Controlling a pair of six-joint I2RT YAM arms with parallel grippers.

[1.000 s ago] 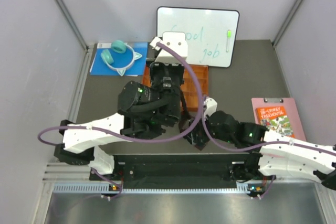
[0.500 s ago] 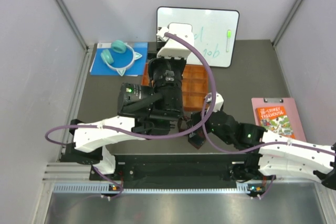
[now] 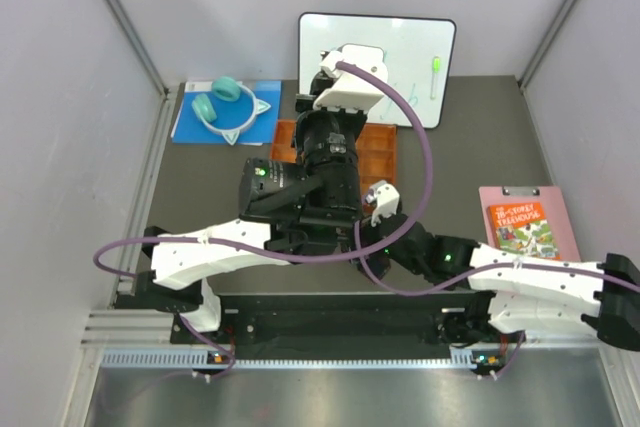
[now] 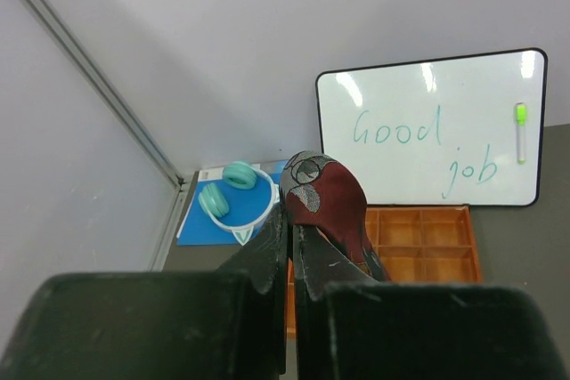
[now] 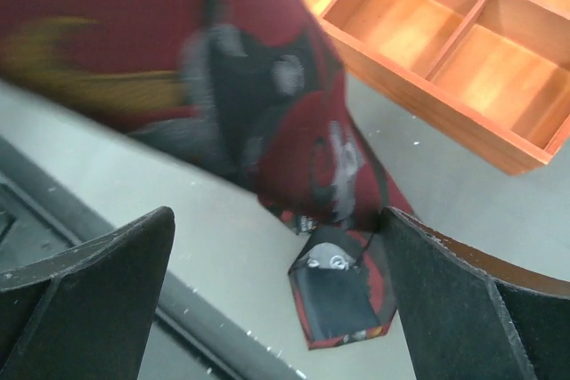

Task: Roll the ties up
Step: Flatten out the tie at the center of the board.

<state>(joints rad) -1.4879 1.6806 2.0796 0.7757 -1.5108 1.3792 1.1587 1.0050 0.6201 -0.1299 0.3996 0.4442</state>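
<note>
Aloft, left fingers (image 4: 267, 254) pinch the tie (image 4: 325, 198); low right fingers (image 5: 89, 282) gape wide above its tail

Maroon tie (image 4: 325, 202) patterned in black and grey; orange tray (image 4: 417, 211); white whiteboard (image 4: 432, 131), black-framed, lettered in teal; green marker (image 4: 521, 122); teal headphones (image 4: 239, 174) on a blue sheet (image 4: 198, 224); pink clipboard (image 3: 530, 225) bearing an orange cover.

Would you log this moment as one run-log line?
left pincer: shut on tie | right pincer: open over tie end | tie: unrolled
</note>
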